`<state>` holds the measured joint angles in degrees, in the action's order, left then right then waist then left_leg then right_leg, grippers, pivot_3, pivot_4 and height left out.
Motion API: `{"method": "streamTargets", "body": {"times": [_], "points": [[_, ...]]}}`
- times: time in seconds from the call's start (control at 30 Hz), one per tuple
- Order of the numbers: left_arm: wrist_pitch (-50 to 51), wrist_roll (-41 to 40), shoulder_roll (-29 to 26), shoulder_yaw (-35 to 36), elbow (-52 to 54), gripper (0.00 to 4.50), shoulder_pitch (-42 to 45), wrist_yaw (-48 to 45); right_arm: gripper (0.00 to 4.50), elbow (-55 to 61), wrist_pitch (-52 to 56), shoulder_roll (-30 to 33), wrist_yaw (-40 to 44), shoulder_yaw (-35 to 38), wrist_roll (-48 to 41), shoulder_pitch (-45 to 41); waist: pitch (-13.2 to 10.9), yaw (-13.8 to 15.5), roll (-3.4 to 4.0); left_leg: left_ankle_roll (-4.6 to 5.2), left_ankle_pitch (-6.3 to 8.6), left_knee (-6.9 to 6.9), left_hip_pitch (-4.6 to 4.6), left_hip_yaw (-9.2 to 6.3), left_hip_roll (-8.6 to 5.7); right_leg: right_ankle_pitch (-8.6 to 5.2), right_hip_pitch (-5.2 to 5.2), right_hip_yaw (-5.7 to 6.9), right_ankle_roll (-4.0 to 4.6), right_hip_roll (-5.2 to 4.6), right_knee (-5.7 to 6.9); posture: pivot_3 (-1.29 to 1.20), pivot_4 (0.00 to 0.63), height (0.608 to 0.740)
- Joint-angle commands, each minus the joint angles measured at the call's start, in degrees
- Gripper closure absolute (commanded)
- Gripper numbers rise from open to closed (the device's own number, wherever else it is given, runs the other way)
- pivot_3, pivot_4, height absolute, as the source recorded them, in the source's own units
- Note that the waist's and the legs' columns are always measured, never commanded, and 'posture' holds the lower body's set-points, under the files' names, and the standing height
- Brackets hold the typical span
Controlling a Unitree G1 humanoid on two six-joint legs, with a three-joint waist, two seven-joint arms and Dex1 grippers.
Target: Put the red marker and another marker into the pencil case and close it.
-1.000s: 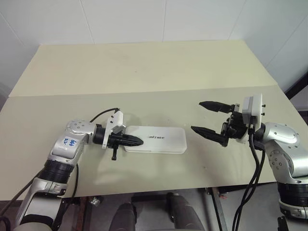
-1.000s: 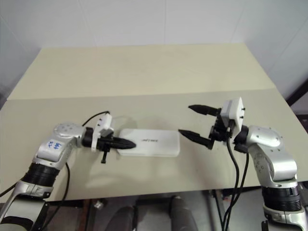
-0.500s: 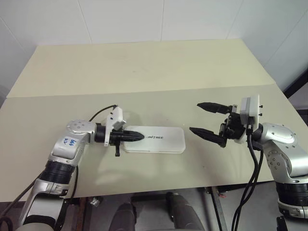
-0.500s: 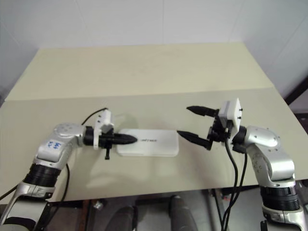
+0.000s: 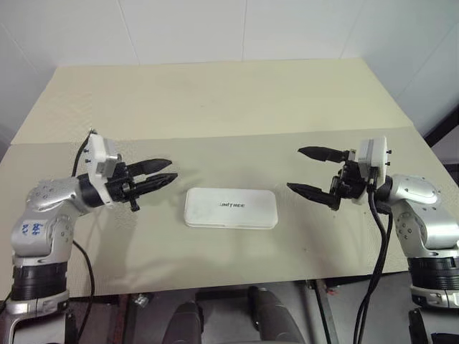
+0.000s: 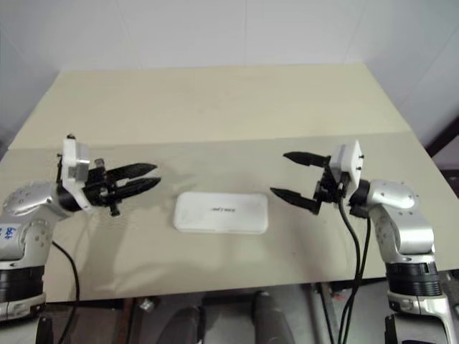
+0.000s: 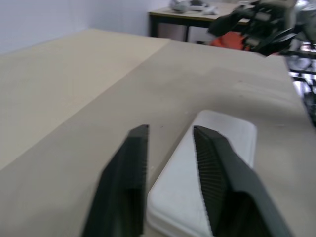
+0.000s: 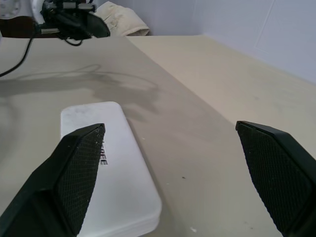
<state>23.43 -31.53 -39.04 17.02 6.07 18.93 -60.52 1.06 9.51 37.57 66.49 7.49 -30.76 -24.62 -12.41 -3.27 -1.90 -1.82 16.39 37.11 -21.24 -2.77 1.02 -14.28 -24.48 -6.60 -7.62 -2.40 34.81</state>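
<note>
From my remote seat, the left end effector (image 5: 163, 171) hovered left of the pencil case (image 5: 230, 208), fingers partly apart and empty. The pencil case lay shut and flat on the bench (image 5: 215, 107), logo up, so I could not see what was inside it. Right of the case, the right end effector (image 5: 307, 170) stood wide open, holding nothing, well clear of it.

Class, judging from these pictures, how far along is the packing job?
Looks done: the pencil case lies shut on the table, and no markers lie outside it. In hand: nothing; left hand and right hand are open and empty, clear of it. Left: seemingly nothing.
</note>
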Motion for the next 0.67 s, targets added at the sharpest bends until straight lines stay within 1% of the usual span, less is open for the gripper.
{"method": "streamTargets", "body": {"times": [0.03,0.17,0.2,0.33,0.47,0.53,0.67], "points": [[-2.32,-0.41,-1.28,3.83,3.07,1.51,-1.69,2.55,0.0,-1.99,-2.71,0.76,1.04,1.71,0.27,-1.94,0.0,-0.01,0.0,0.0,0.0,0.0,0.0,0.0,0.0,0.0,0.0,0.01,0.0,0.0,0.0,0.0,0.15,0.74],[-3.42,-0.32,-1.66,4.27,4.14,0.15,-3.54,3.39,0.0,-4.64,-4.09,0.49,1.72,1.42,0.85,-2.45,0.0,-0.03,0.01,0.0,0.0,-0.01,0.01,0.0,0.0,0.0,0.0,0.01,0.01,0.0,0.0,0.0,0.15,0.74],[-3.8,-0.26,-1.67,4.3,4.17,0.03,-3.77,3.59,0.0,-4.89,-4.31,0.46,1.8,1.3,0.99,-2.43,0.0,-0.02,0.0,0.0,0.0,-0.01,0.01,0.01,0.0,0.0,0.0,0.0,0.01,0.0,0.0,0.0,0.15,0.74],[-4.14,-0.78,-2.01,3.93,4.29,0.03,-3.11,3.72,0.0,-5.4,-4.06,1.13,2.5,1.32,0.96,-3.3,-0.01,-0.02,0.01,-0.01,0.0,-0.01,0.0,0.01,0.0,0.0,0.0,0.0,0.01,0.0,-0.02,0.0,0.15,0.74],[-6.75,-0.37,-2.39,3.03,2.96,0.03,-2.77,1.21,0.0,-4.3,-4.22,1.06,2.9,0.84,1.37,-2.1,-0.01,-0.11,0.01,-0.01,0.01,0.0,0.01,0.01,0.0,0.0,0.0,0.0,0.01,0.01,-0.02,0.0,0.15,0.74],[-6.45,-0.34,-2.25,3.71,3.12,0.03,-3.27,2.86,0.0,-4.52,-3.92,0.64,3.27,0.18,1.45,-2.06,-0.01,-0.12,0.01,-0.01,0.01,-0.03,0.01,0.02,0.0,-0.01,0.0,0.0,0.02,0.01,-0.03,0.0,0.15,0.74],[-5.35,-0.81,-3.1,4.02,4.05,0.03,-4.04,3.54,0.0,-6.82,-4.44,-0.28,3.94,-0.94,2.13,-4.57,-0.01,-0.18,0.01,-0.01,0.01,-0.02,0.01,0.02,0.0,0.0,0.0,0.0,0.01,0.01,-0.03,0.0,0.15,0.74]]}}
